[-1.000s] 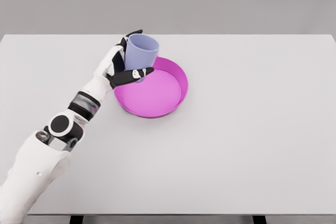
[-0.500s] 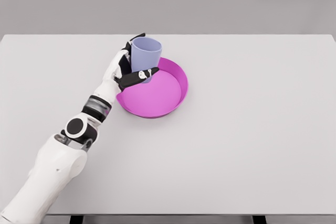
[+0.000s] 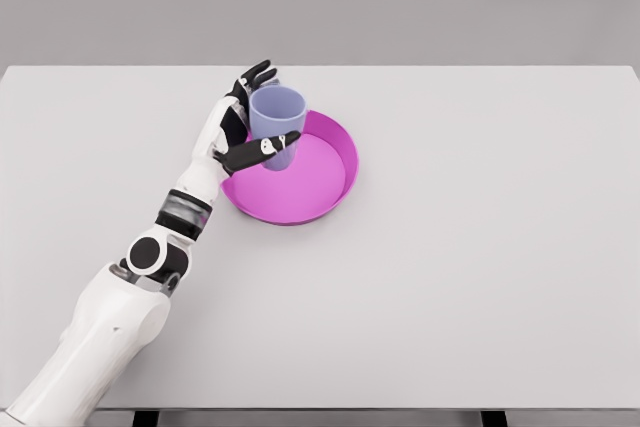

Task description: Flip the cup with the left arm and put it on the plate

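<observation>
The lavender cup (image 3: 279,119) is mouth up over the back left part of the magenta plate (image 3: 320,187). My left hand (image 3: 270,105) is at the cup's left side. Its fingers (image 3: 256,75) are spread and point up behind the cup, away from its wall. The thumb (image 3: 262,149) still lies across the cup's lower front; I cannot tell whether it touches. The white left arm (image 3: 150,257) reaches in from the lower left.
The plate sits on a wide white table (image 3: 480,247), left of its middle and toward the back. The table's front edge (image 3: 400,408) runs along the bottom of the view. No other objects show.
The cup has come down some way toward the plate. The fingers that wrapped it have spread open, and the forearm has swung more upright.
</observation>
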`<action>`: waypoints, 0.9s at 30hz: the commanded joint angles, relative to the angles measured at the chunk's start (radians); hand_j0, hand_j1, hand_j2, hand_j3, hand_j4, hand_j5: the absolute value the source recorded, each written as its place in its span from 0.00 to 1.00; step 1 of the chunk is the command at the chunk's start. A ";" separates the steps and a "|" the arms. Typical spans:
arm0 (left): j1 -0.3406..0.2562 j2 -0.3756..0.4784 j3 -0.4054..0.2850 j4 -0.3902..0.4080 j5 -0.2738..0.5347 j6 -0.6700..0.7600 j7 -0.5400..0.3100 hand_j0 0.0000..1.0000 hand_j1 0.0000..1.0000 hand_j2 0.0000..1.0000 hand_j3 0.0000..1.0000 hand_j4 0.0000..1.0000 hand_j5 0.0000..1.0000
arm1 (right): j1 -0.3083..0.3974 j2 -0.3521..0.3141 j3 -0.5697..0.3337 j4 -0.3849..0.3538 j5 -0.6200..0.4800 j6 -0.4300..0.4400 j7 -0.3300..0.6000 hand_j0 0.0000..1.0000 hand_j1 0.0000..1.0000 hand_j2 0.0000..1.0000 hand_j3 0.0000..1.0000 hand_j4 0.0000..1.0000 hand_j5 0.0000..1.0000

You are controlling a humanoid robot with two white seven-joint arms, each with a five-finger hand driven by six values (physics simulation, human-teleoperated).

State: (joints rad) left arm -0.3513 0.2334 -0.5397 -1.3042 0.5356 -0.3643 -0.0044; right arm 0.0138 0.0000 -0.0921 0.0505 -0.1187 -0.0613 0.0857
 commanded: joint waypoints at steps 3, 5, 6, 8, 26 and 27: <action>0.000 0.003 0.000 0.000 0.001 -0.004 0.000 1.00 1.00 1.00 1.00 1.00 1.00 | 0.000 0.000 0.000 0.000 -0.001 0.000 0.000 1.00 1.00 1.00 1.00 1.00 1.00; 0.002 0.006 0.003 -0.001 0.001 -0.004 0.000 1.00 1.00 1.00 1.00 1.00 1.00 | 0.000 0.000 0.000 0.000 0.001 0.000 0.000 1.00 1.00 1.00 1.00 1.00 1.00; 0.003 0.011 0.006 -0.007 0.001 -0.005 0.000 1.00 1.00 1.00 1.00 1.00 1.00 | 0.000 0.000 0.000 0.000 0.001 0.000 0.000 1.00 1.00 1.00 1.00 1.00 1.00; 0.000 0.011 0.006 -0.018 0.001 -0.005 0.000 1.00 1.00 1.00 1.00 1.00 1.00 | 0.000 0.000 0.000 0.000 0.001 0.000 0.000 1.00 1.00 1.00 1.00 1.00 1.00; -0.002 0.538 0.009 -0.198 -0.255 -0.005 0.008 1.00 1.00 1.00 1.00 1.00 1.00 | 0.000 0.000 0.000 0.000 -0.001 0.000 0.000 1.00 1.00 1.00 1.00 1.00 1.00; -0.002 0.569 0.009 -0.210 -0.255 -0.004 0.009 1.00 1.00 1.00 1.00 1.00 1.00 | 0.000 0.000 0.000 0.000 0.001 0.000 0.000 1.00 1.00 1.00 1.00 1.00 1.00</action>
State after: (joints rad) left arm -0.3528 0.7036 -0.5312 -1.4740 0.3158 -0.3690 0.0023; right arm 0.0138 0.0000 -0.0921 0.0505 -0.1187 -0.0613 0.0857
